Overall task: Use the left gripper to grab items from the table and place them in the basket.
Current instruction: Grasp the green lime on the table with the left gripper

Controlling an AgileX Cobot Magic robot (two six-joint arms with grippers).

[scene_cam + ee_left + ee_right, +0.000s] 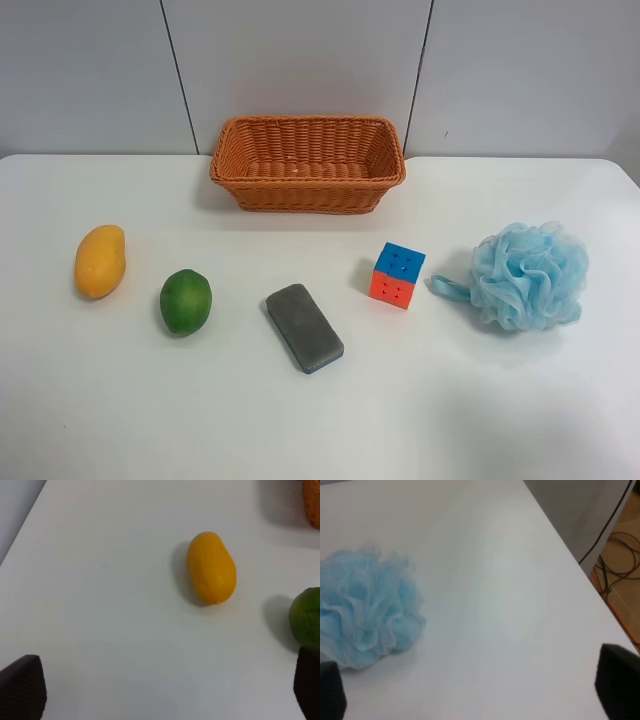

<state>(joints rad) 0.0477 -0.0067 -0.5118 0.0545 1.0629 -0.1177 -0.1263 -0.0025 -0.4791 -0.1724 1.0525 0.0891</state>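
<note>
The wicker basket (307,163) stands at the back middle of the white table (100,400). In front of it lie a yellow-orange mango (100,261), a green fruit (186,301), a dark grey block (304,327), a blue-and-orange puzzle cube (398,275) and a light blue bath pouf (528,275). No arm shows in the exterior high view. My left gripper (165,690) is open above the table; the mango (211,567) and green fruit (306,616) lie ahead of it, and a basket corner (312,502) shows. My right gripper (475,690) is open and empty, near the pouf (367,605).
A grey panelled wall stands behind the table. In the right wrist view the table's edge (570,560) runs close by, with cables on the floor (620,555) beyond it. In the left wrist view the table's other edge (22,527) shows.
</note>
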